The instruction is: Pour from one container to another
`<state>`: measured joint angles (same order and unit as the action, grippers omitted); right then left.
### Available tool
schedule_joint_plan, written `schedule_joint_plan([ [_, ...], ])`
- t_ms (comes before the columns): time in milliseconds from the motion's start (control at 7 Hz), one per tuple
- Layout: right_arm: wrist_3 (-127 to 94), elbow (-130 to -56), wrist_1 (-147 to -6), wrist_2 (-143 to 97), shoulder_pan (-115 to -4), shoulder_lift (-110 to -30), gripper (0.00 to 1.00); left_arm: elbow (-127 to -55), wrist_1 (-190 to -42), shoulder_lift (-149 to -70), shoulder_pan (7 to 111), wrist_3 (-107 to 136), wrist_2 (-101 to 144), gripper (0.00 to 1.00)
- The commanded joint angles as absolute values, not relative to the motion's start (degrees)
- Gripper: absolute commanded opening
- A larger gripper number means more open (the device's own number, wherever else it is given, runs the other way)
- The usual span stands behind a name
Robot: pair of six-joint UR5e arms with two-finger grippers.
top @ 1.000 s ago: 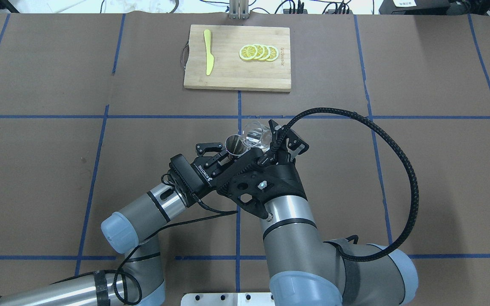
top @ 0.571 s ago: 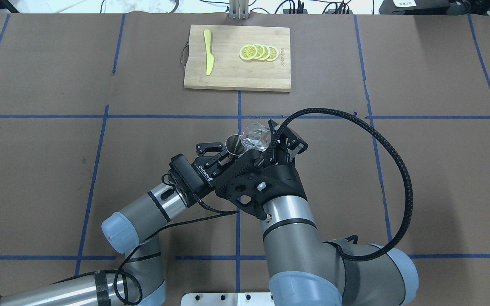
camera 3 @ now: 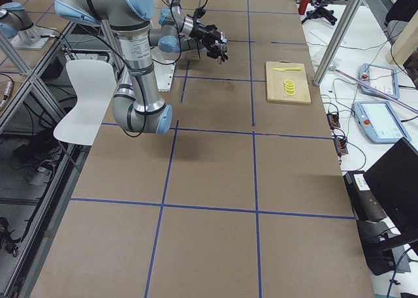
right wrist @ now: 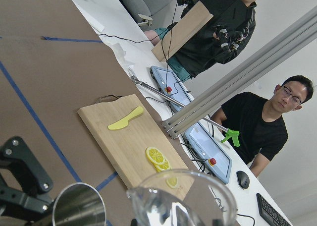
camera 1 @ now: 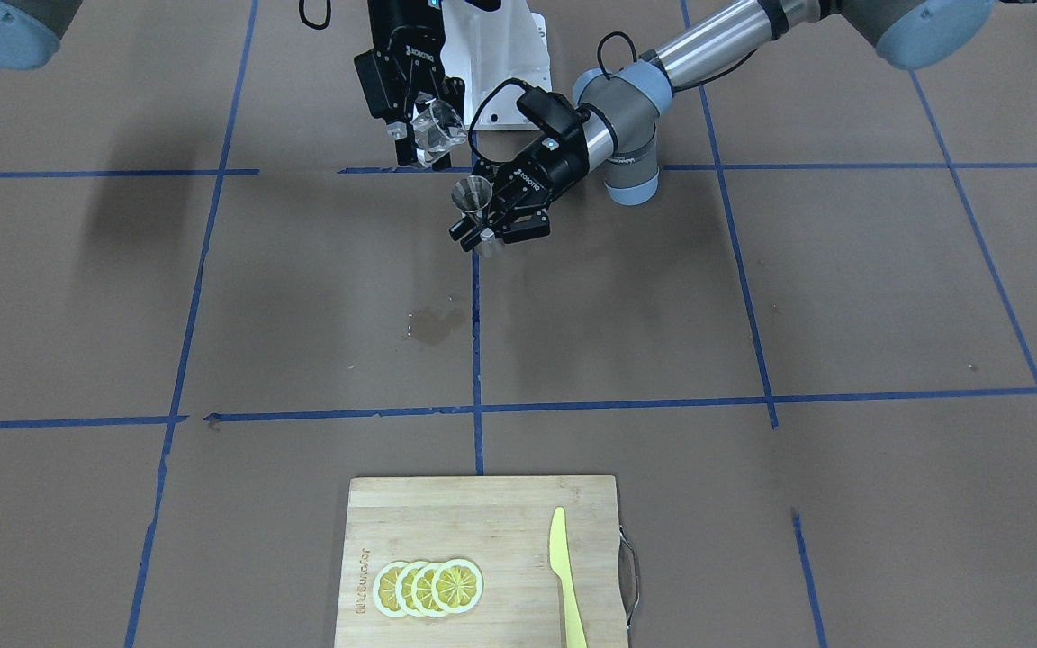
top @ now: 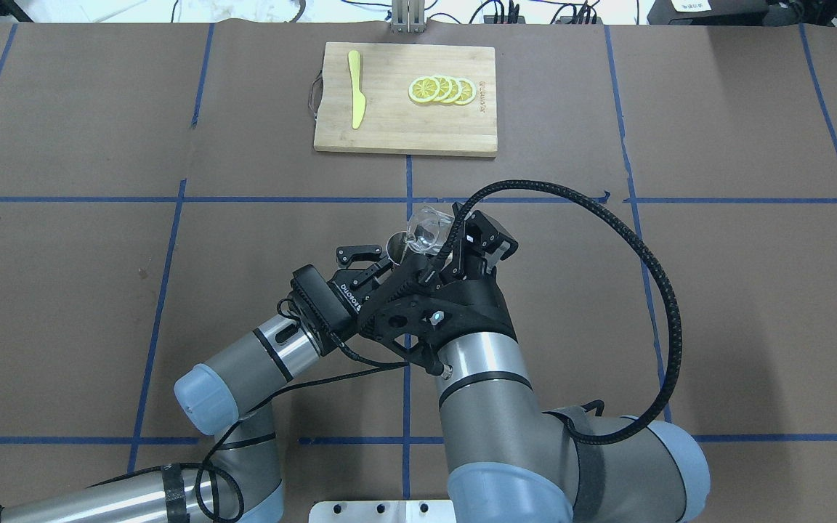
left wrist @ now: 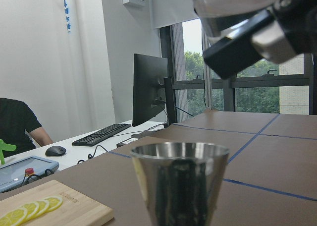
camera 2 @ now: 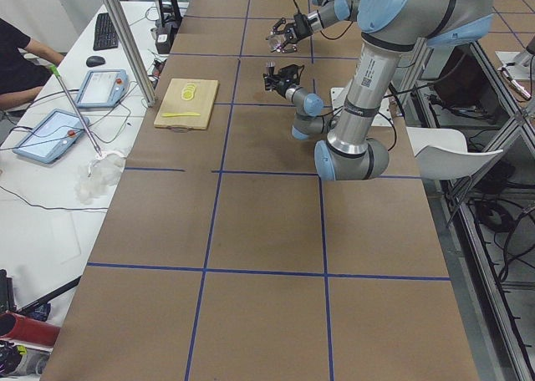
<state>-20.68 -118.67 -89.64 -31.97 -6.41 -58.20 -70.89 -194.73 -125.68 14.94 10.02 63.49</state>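
Hovering over the near middle of the table (top: 84, 290), the right gripper (camera 1: 419, 144) clamps the tilted glass cup (top: 427, 231) just above the steel jigger (top: 394, 247), held upright in the left gripper's (camera 1: 481, 236) closed fingers, and with no stream visible, the pour itself seems still to do.

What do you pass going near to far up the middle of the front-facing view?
Cutting board → wet patch on the table paper → steel jigger → glass cup.
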Motion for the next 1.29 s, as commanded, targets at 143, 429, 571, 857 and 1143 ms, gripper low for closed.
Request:
schedule_joint_plan([
  [143,-20.57,-118.57,-90.70,-31.90,-6.42,-58.01,0.00,-71.01,-194.77,-125.68,14.85,10.02,63.46,0.00],
  [429,-18.99,-118.39,-90.79,-31.99,-6.68,-57.92,0.00,-71.19,-194.77,-125.68,14.59,10.02,63.37,0.00],
  [571,-18.64,-118.39,-92.01,-31.99,-6.77,-57.92,0.00,-71.19,-194.77,-125.68,14.50,10.02,63.46,0.00],
  [857,-16.80,-118.39,-93.33,-32.43,-7.29,-57.83,0.00,-71.19,-194.77,-125.68,14.33,10.02,63.37,0.00],
  [1143,-15.65,-118.39,-93.51,-32.69,-7.73,-57.75,0.00,-71.19,-194.68,-125.68,14.33,10.02,63.37,0.00],
])
